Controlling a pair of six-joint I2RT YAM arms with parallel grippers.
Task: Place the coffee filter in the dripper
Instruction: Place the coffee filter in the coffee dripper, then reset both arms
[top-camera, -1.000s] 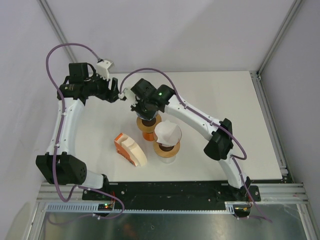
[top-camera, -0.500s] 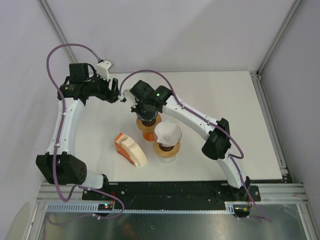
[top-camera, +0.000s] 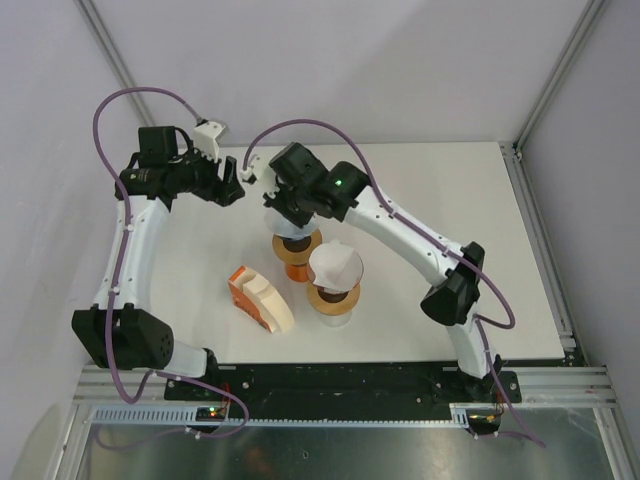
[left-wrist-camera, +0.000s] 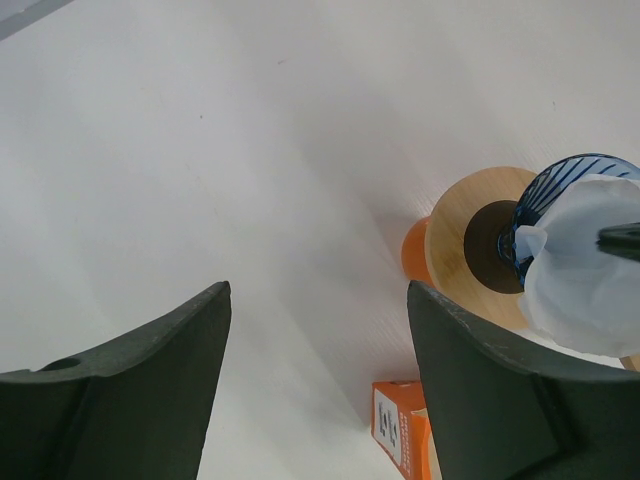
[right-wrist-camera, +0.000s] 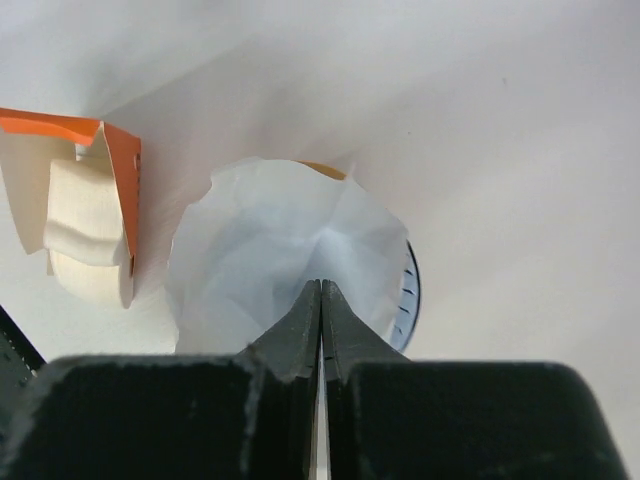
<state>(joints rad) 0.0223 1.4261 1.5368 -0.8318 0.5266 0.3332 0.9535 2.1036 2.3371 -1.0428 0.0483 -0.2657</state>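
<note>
A white paper coffee filter (right-wrist-camera: 285, 250) lies spread open inside the blue ribbed glass dripper (right-wrist-camera: 408, 290), which sits on a wooden ring over an orange stand (top-camera: 297, 265). My right gripper (right-wrist-camera: 321, 285) is shut, its tips pointing down into the middle of the filter; I see no paper pinched between them. From the left wrist the same filter (left-wrist-camera: 590, 270) bulges out of the dripper (left-wrist-camera: 560, 180). My left gripper (left-wrist-camera: 318, 290) hangs open over bare table, left of the dripper, holding nothing; from above it (top-camera: 238, 185) is at the far left.
A second dripper with a white filter (top-camera: 335, 263) stands on its own stand (top-camera: 333, 302) just right of the first. An orange filter box (top-camera: 258, 298) with cream filters lies front left. The table's far edge (top-camera: 400, 145) lies close behind the arms.
The right arm's wrist has lifted and shifted back and to the right above the dripper, elbow swinging right. The left arm has held still.
</note>
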